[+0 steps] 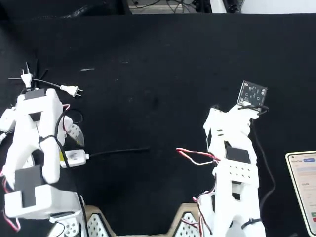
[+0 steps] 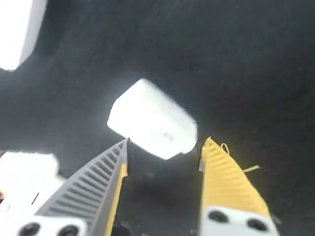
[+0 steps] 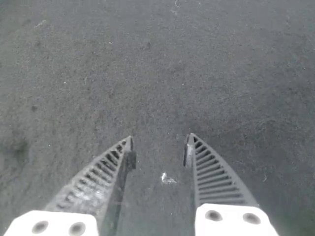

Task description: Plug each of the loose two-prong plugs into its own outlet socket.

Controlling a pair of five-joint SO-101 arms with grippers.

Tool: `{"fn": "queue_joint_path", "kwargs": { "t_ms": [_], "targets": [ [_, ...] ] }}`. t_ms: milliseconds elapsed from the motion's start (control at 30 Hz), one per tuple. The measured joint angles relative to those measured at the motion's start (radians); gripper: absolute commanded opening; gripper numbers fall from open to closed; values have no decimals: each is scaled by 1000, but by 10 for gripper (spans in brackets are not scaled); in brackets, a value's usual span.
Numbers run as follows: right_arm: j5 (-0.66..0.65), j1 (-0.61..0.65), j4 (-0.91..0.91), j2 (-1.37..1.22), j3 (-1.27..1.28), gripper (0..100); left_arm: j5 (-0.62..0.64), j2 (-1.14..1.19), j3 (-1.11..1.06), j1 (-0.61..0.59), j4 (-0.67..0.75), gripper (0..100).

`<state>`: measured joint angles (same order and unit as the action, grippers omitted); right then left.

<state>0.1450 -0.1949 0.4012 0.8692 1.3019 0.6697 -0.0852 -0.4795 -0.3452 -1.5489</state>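
The left gripper is spread wide, its grey and yellow fingers on either side of the near end of a white block. The tips sit right at the block's sides, but it is unclear whether they press on it. This block is probably an outlet socket, and the straddle looks like a way to steady it or line up a grasp. In the high view the block lies just beside the left arm, with its black cable trailing toward the middle of the table. The right gripper is also open, holding nothing, over bare black cloth. One loose two-prong plug lies past the left arm, and a second plug is near it at the left edge of the table. Both are apart from the white block and not yet inserted. The right arm stands well apart on the other side. A wide stretch of open cloth between the arms gives room to move. A phone sits at the right edge, close to the right arm's base.
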Motion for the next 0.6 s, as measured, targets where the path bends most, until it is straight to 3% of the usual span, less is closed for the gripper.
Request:
{"fn": "queue_joint_path", "kwargs": {
  "t_ms": [200,433,600],
  "targets": [
    [0,0,0,0,0,166,-11,-11,-49,0,-61,250],
    [0,0,0,0,0,166,-25,-18,-256,-2,192,251],
    [0,0,0,0,0,166,44,-23,-287,2,295,251]
  ]
}}
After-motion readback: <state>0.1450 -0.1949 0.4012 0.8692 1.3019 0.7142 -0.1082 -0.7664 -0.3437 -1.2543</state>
